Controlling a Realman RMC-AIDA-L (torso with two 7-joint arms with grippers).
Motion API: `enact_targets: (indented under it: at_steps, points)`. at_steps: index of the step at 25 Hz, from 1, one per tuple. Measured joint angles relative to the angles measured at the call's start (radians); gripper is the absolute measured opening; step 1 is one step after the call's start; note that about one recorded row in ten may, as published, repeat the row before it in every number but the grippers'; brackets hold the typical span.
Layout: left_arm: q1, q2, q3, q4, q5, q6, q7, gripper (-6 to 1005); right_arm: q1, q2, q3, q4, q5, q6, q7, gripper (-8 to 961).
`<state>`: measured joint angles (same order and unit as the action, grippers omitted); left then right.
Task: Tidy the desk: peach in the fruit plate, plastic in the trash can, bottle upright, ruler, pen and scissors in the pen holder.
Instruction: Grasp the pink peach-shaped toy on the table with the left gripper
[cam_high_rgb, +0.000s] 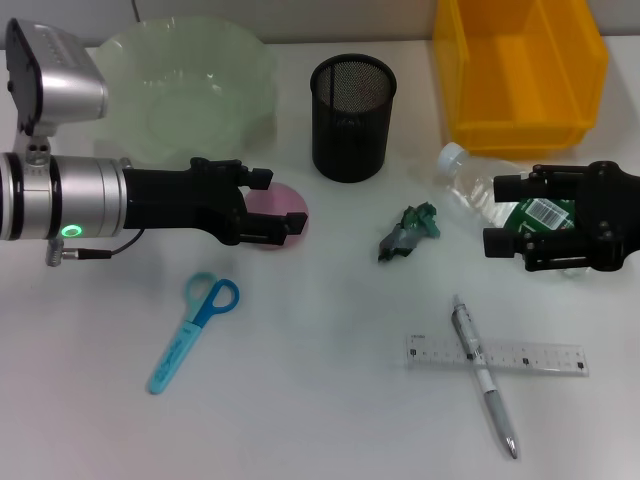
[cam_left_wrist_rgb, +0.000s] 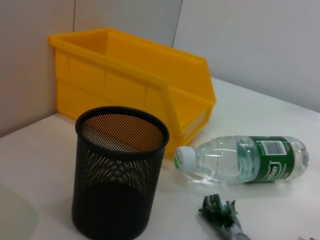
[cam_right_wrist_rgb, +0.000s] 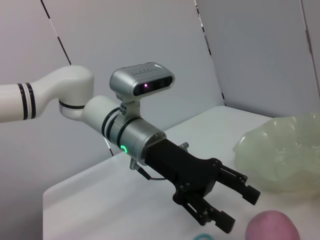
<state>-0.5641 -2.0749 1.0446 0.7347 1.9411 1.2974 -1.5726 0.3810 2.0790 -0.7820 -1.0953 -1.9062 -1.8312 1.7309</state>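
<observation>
The pink peach (cam_high_rgb: 272, 200) lies on the table below my open left gripper (cam_high_rgb: 288, 203); the right wrist view shows that gripper (cam_right_wrist_rgb: 240, 210) just above the peach (cam_right_wrist_rgb: 272, 227). A clear bottle (cam_high_rgb: 468, 183) with a green label lies on its side, and my right gripper (cam_high_rgb: 503, 214) stands open over its body. Crumpled green plastic (cam_high_rgb: 408, 232) sits mid-table. The pale green fruit plate (cam_high_rgb: 190, 90), black mesh pen holder (cam_high_rgb: 352, 115) and yellow bin (cam_high_rgb: 520, 70) stand along the back. Blue scissors (cam_high_rgb: 195, 330), a clear ruler (cam_high_rgb: 495, 355) and a pen (cam_high_rgb: 485, 375) lie in front.
The pen lies across the ruler. In the left wrist view the pen holder (cam_left_wrist_rgb: 120, 170) is empty and close, with the yellow bin (cam_left_wrist_rgb: 135, 85) behind it and the bottle (cam_left_wrist_rgb: 245, 160) beside it. A wall closes off the back of the table.
</observation>
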Motion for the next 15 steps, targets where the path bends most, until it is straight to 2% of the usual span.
enact_targets:
  at_steps: [15]
  points:
    - [-0.021, -0.001, 0.015, -0.036, -0.019, -0.071, 0.004, 808, 0.011, 0.000, 0.004, 0.094, -0.002, 0.018, -0.049, 801]
